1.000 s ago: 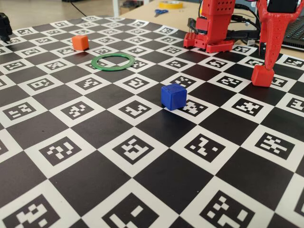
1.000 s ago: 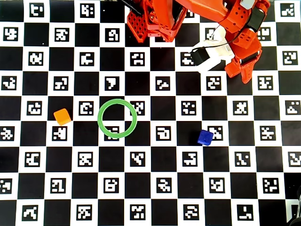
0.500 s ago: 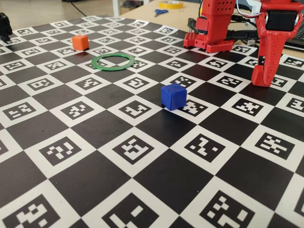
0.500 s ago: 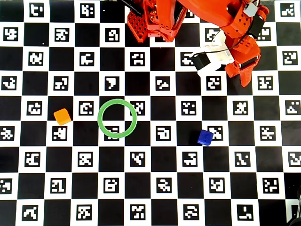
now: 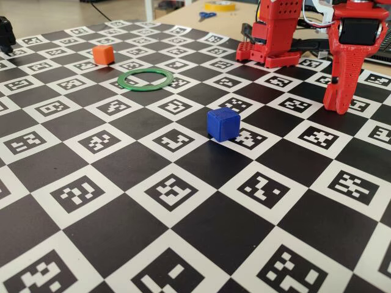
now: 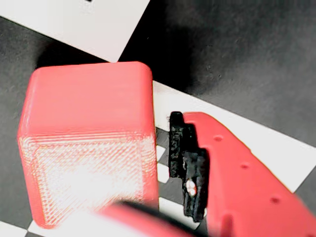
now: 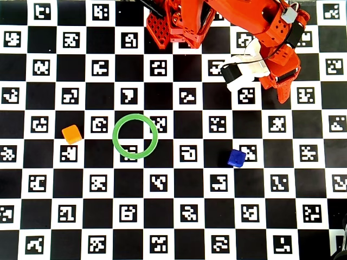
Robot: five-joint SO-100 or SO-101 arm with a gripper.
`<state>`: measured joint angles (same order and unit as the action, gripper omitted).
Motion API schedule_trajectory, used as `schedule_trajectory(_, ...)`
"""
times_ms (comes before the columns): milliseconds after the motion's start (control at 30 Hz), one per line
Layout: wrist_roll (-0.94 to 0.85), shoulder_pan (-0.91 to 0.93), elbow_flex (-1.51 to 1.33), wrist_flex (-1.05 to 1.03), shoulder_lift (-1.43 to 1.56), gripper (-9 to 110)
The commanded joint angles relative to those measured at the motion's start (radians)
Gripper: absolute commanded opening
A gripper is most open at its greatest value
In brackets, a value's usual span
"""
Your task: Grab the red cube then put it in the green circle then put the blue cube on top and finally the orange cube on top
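The red cube (image 6: 89,143) fills the left of the wrist view and rests on the checkered mat. My gripper (image 6: 158,173) is open around it. One red finger (image 6: 237,177) with a black pad stands just right of the cube, with a thin gap between them. The other jaw is a red blur at the bottom edge. In the fixed view my gripper (image 5: 336,104) reaches down to the mat at the far right and hides the cube. The green circle (image 5: 145,79) (image 7: 135,136) lies empty. The blue cube (image 5: 222,124) (image 7: 236,157) and the orange cube (image 5: 103,54) (image 7: 71,134) sit apart on the mat.
The red arm base (image 7: 179,21) stands at the mat's top edge. A white wrist camera (image 7: 244,67) juts out left of the gripper. Scissors (image 5: 206,15) and a yellow tape roll (image 5: 220,5) lie beyond the mat. A black object (image 5: 6,33) stands at the far left.
The gripper has turned and settled lower over the red cube, which showed plainly under the fingertip a second ago and is now covered in the fixed view. The other cubes and the ring are unmoved.
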<state>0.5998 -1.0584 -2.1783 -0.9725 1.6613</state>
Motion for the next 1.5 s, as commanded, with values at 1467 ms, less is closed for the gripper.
schedule_trajectory(1467,-0.658,0.634,0.488,-0.680,0.379,9)
